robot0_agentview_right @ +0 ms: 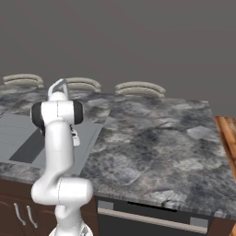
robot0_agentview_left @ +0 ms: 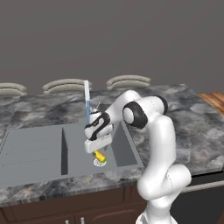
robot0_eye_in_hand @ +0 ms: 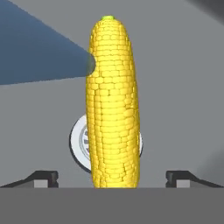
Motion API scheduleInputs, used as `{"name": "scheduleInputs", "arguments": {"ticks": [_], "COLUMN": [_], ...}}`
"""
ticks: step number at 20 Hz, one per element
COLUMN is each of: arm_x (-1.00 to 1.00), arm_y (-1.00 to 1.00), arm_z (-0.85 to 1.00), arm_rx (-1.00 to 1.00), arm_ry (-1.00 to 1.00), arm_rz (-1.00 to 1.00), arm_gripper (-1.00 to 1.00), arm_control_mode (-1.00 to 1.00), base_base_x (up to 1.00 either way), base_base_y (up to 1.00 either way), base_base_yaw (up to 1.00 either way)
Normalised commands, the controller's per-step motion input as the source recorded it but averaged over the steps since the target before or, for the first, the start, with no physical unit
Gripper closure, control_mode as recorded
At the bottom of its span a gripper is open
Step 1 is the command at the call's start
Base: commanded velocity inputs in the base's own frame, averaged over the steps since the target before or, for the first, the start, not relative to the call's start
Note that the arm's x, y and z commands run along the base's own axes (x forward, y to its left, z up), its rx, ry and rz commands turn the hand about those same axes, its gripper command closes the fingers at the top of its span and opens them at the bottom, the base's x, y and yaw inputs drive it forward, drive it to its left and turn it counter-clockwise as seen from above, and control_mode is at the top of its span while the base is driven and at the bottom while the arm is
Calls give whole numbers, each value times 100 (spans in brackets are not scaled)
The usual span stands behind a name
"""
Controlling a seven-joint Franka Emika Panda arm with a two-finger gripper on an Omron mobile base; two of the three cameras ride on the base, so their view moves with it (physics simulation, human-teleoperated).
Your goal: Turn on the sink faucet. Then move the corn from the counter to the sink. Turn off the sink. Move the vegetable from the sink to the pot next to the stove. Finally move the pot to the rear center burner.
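The yellow corn (robot0_eye_in_hand: 113, 100) with its green end lies in the sink's basin across the round silver drain ring (robot0_eye_in_hand: 78, 142). In the left base view the corn (robot0_agentview_left: 100, 156) shows just under my gripper (robot0_agentview_left: 99, 151), which hangs low inside the sink (robot0_agentview_left: 35, 148). My gripper (robot0_eye_in_hand: 112, 178) is open. Its fingertips (robot0_eye_in_hand: 43, 178) stand wide on either side of the cob, with a gap on each side. A blue stream of water (robot0_eye_in_hand: 39, 57) runs from the faucet (robot0_agentview_left: 86, 94) behind the hand. The faucet (robot0_agentview_right: 59, 85) also rises behind my arm.
The sink has one basin, with a flat drainboard to its left. Marbled counter (robot0_agentview_right: 152, 138) stretches to the right of the sink (robot0_agentview_right: 14, 124). Curved stool backs (robot0_agentview_left: 65, 85) line the far edge. Dark cabinets (robot0_agentview_left: 65, 210) run below the front edge.
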Motion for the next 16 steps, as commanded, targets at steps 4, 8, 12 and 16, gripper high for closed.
{"name": "scheduleInputs", "arguments": {"ticks": [4,8,12,16], "arm_x": [-18,-17,-16,-13], "arm_y": [-8,-18,-31,-38], "arm_z": [55,58,61,64], "arm_rx": [0,0,0,0], "arm_ry": [-1,-3,-5,-6], "arm_rz": [-2,-3,-1,0], "arm_gripper": [-100,-100,-100,-100], "arm_control_mode": [-100,-100,-100,-100], "base_base_x": [0,0,0,0], "base_base_y": [0,0,0,0], "base_base_yaw": [0,0,0,0]}}
